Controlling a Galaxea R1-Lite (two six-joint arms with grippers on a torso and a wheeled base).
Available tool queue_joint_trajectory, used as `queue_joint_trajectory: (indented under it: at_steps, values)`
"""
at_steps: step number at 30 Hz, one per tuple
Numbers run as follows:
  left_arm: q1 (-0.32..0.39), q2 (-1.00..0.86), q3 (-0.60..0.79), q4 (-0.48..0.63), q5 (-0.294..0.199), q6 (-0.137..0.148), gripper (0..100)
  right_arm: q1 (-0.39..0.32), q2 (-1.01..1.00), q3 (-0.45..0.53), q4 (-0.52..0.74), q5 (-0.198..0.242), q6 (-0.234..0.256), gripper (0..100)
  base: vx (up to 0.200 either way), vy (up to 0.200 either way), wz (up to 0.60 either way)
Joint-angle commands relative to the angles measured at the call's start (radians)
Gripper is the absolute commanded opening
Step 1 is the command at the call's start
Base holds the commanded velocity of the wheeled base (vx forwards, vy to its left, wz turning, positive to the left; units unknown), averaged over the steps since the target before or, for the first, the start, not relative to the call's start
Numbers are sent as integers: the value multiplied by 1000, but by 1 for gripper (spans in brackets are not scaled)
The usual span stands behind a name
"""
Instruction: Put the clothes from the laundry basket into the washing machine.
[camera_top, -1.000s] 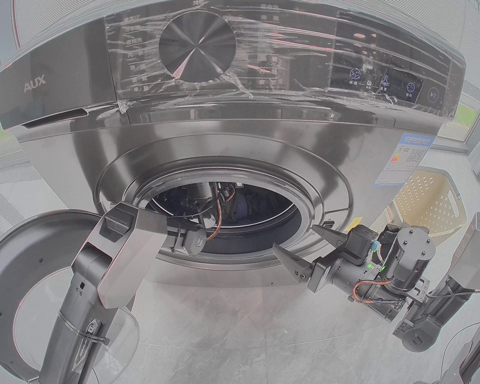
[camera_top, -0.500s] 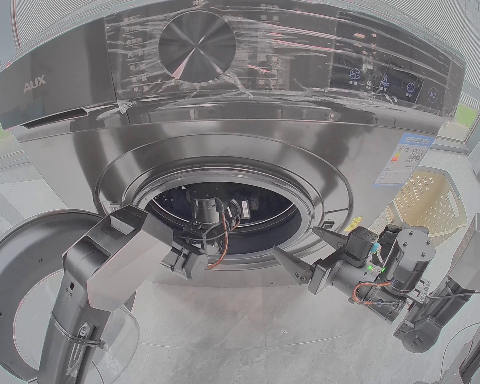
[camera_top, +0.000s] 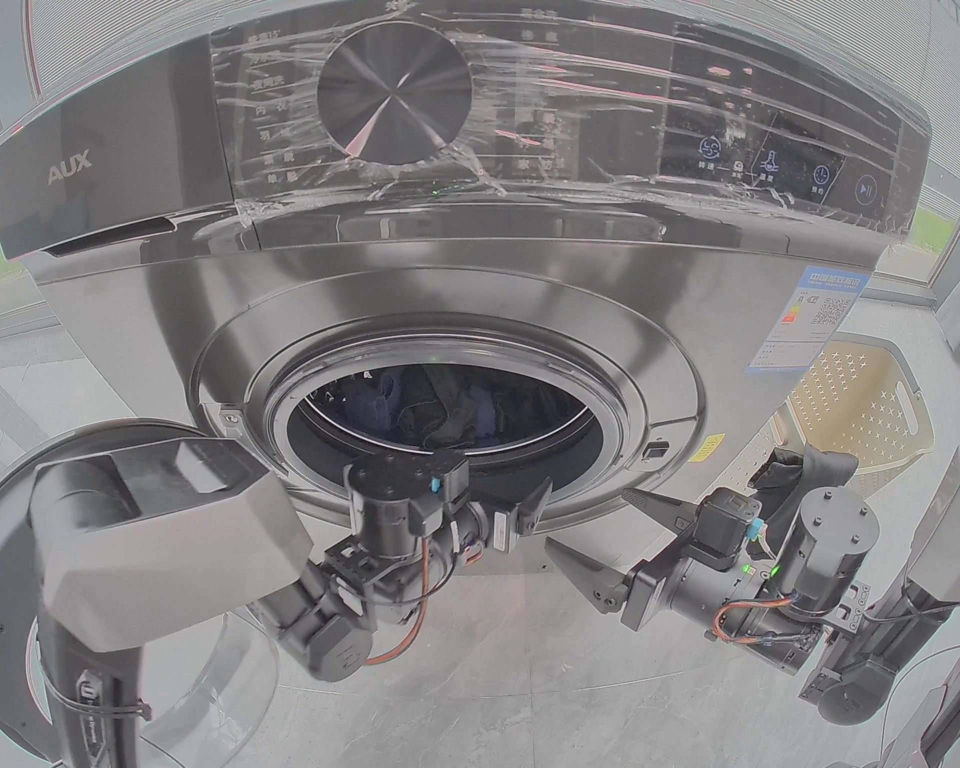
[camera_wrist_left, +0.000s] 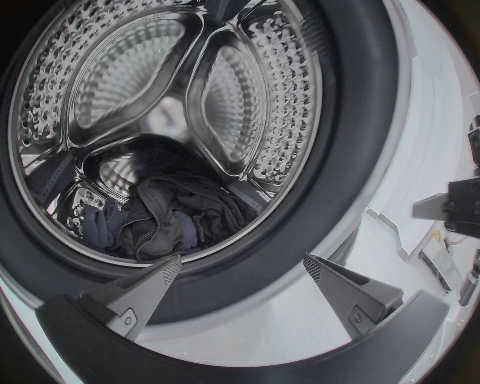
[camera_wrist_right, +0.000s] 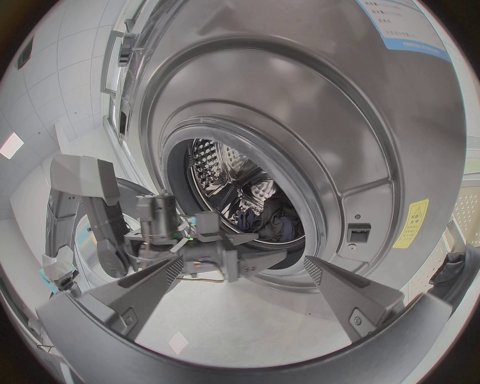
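Step in hand: You seem to be between loads. Dark clothes (camera_wrist_left: 170, 215) already lie in the drum, and neither gripper carries anything.
Left gripper (camera_wrist_left: 242, 262): It sits low, just in front of the round opening, with its fingers spread apart and nothing between them.
Right gripper (camera_top: 597, 525): It is to the right of the left one, low before the machine. Its jaws are wide apart and empty.
Washing machine (camera_top: 500, 270): The front is brushed grey metal with a round mouth. The door (camera_top: 20, 560) is swung open at the left.
Drum (camera_wrist_left: 125, 75): It is bright steel, dimpled with small holes and crossed by raised ribs. A dark rubber gasket (camera_wrist_left: 350, 125) rings the mouth.
Clothes: They form a soft, crumpled heap of black and navy at the bottom of the drum, near the opening.
Laundry basket (camera_top: 860, 400): It is pale yellow plastic pierced with small cross-shaped holes, at the far right beside the machine.
Dark garment (camera_top: 800, 470): It hangs limp over the basket's near rim, just behind the right wrist.
Next move: You will likely need to turn the right arm to the basket, close on that cloth, and lift it clear of the rim. Limp fabric may trail or catch on the gasket.
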Motion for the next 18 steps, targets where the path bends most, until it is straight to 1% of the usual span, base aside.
queue_joint_trajectory:
  at_steps: [1, 2, 3, 4, 5, 6, 9, 11, 18]
  values:
    - [-67, -338, 386, -153, -33, 23, 100, 36, -81, 101, 0, -8, -1, 100, 0, 0, 0]
    - [-69, -394, 452, -158, -30, 20, 100, 29, -99, 125, 0, -8, -3, 100, 0, 0, 0]
    - [-69, -426, 488, -165, -28, 20, 100, 21, -109, 138, 0, -10, -3, 100, 0, 0, 0]
    - [-69, -426, 488, -165, -28, 20, 100, 21, -109, 138, 0, -10, -3, 100, 0, 0, 0]
    - [-69, -475, 557, -187, -28, 20, 100, 3, -130, 151, 0, -8, -3, 100, 0, 0, 0]
    - [-69, -493, 590, -199, -27, 23, 100, -11, -147, 154, 1, -10, -4, 100, 0, 0, 0]
    - [-73, -516, 666, -242, -22, 28, 100, -45, -184, 165, 1, -10, -7, 100, 0, 0, 0]
    - [-73, -543, 701, -245, -5, 26, 100, -62, -207, 184, 1, -10, -6, 100, 0, 0, 0]
    - [-61, -662, 805, -244, 2, 23, 100, -131, -291, 253, 6, -10, -10, 100, -200, 0, 0]
